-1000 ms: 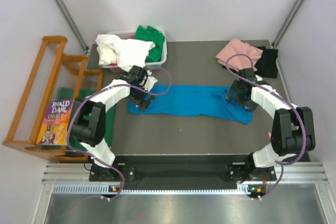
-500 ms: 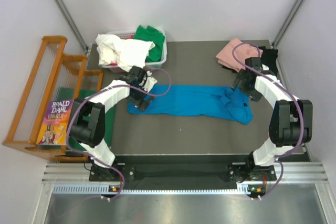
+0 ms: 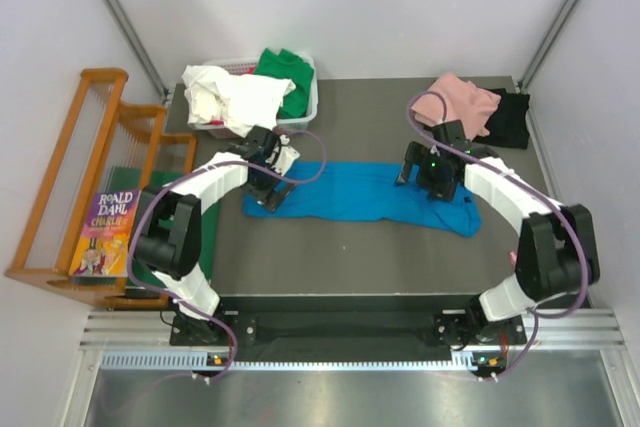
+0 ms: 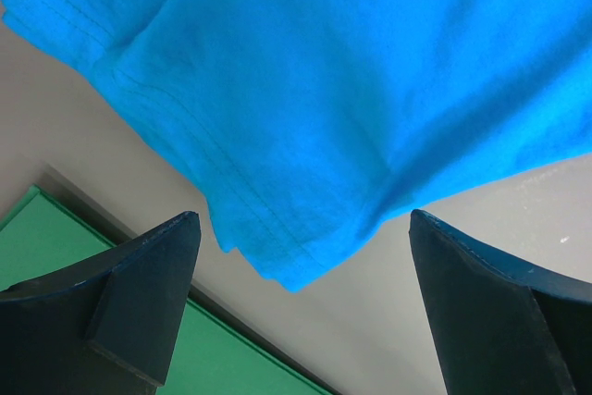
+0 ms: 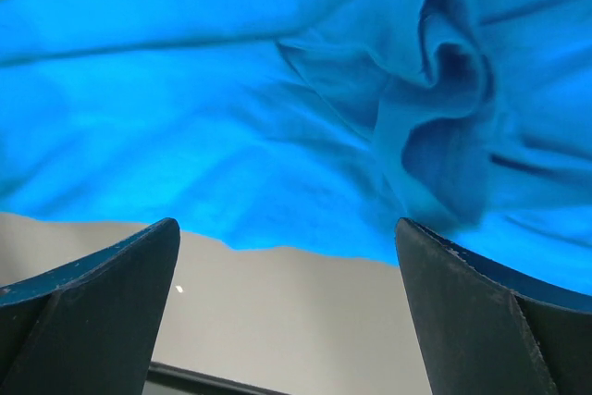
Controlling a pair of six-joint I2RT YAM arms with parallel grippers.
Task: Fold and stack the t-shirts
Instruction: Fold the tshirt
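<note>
Both pairs of jaws stand wide apart with nothing between them. I have the left gripper (image 3: pixel 266 185) low over the left end of the blue t-shirt (image 3: pixel 350 192). On its wrist camera a stitched corner of the cloth (image 4: pixel 324 71) lies on the grey table (image 3: pixel 350 257) between the two dark fingers (image 4: pixel 139 293). A strip of green board (image 4: pixel 28 228) shows past the table edge.

The right gripper (image 3: pixel 425 175) sits over the right part of the same shirt. Its wrist camera shows the blue cloth (image 5: pixel 231 90) bunched into a raised fold just ahead of the fingers (image 5: pixel 481 312), with bare table nearer.

From above, the blue shirt lies as a long band running left to right across the middle of the table, its right end rumpled. A pink t-shirt (image 3: pixel 462 99) sits at the far right corner, with a black t-shirt (image 3: pixel 512 119) right beside it. A white t-shirt (image 3: pixel 232 97) and a green t-shirt (image 3: pixel 285 69) spill from the basket (image 3: pixel 305 112) at the far left corner. A wooden rack (image 3: pixel 60 187) holding a book (image 3: pixel 105 227) stands off the table's left side.
</note>
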